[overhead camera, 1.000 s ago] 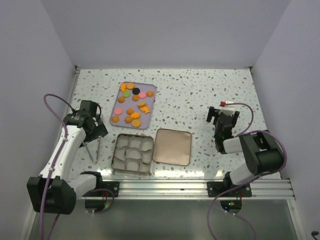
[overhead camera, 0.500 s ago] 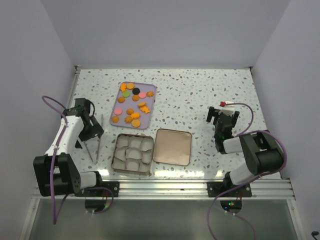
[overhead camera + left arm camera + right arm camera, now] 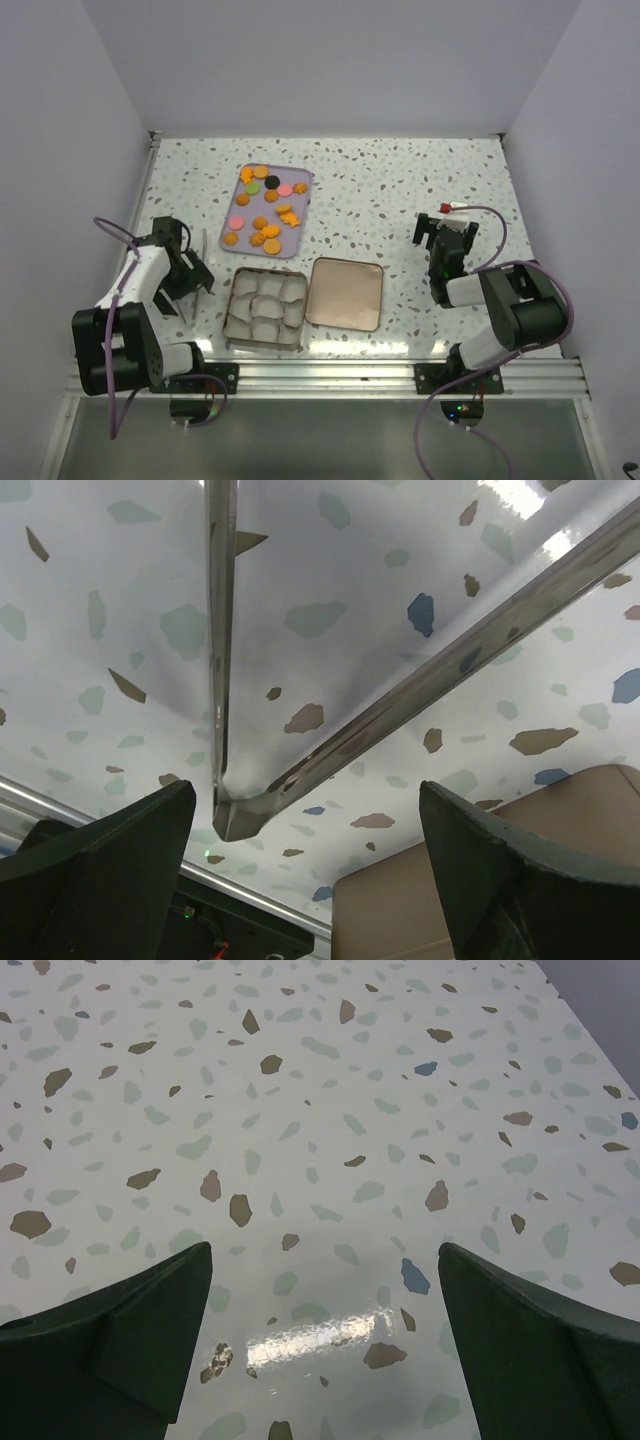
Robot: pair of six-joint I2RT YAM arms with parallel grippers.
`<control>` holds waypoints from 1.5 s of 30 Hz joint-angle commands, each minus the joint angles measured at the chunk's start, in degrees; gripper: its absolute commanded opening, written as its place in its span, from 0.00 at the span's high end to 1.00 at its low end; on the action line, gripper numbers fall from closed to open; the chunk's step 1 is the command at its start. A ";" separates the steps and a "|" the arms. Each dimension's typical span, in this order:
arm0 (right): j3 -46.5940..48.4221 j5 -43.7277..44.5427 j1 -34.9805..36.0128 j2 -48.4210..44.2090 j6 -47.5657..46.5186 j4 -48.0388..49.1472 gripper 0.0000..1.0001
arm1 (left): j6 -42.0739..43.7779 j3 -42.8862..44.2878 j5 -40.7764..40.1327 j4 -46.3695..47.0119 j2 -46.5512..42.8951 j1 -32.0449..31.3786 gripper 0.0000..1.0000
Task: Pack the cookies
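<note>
The cookies, mostly orange with a few pink, green and one black, lie on the lilac tray at the back left. A metal tin with white paper cups stands in front of the tray. My left gripper is open, low over metal tongs lying left of the tin. In the left wrist view the tongs form a V whose joint sits between my left gripper's spread fingers. My right gripper is open and empty over bare table, as its wrist view shows.
The tin's lid lies flat right of the tin. The tin's brown side shows close by the left gripper. Walls enclose the table on three sides, and a metal rail runs along the near edge.
My left arm has folded back toward its base and the left gripper has come down over the tongs. The right arm has not moved.
</note>
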 commanded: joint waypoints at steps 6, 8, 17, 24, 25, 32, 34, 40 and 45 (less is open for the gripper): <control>0.09 -0.22 -0.02 -0.16 -0.48 2.54 0.01 | -3.86 0.52 1.94 4.50 3.69 0.41 0.00; 0.00 -0.22 -0.02 -0.16 -0.39 2.62 0.01 | -4.48 0.96 2.30 5.38 4.48 0.32 0.00; 0.00 -0.22 -0.10 -0.16 -0.48 2.63 0.01 | -2.02 3.77 0.19 8.81 12.48 0.41 0.09; 0.09 -0.31 -0.10 -0.25 -0.56 2.45 0.01 | 3.77 7.20 -3.23 11.18 16.61 0.32 0.35; 0.00 -0.22 -0.10 -0.33 -0.48 2.45 0.01 | 5.08 7.38 -3.76 11.36 16.88 0.32 0.37; 3.93 -4.70 0.33 -4.89 -3.03 -6.74 0.01 | 8.52 8.25 -6.23 12.24 17.14 0.41 0.43; 7.37 -6.71 1.03 -6.22 -5.39 -16.57 0.01 | 9.57 8.69 -6.93 12.32 17.32 0.41 0.43; 12.13 -11.12 5.34 -14.73 -9.09 -23.11 0.01 | 12.03 9.31 -5.70 13.46 19.42 0.32 0.34; 14.76 -12.96 7.71 -20.89 -8.74 -29.97 0.01 | 13.44 9.57 -5.26 14.52 20.83 0.41 0.15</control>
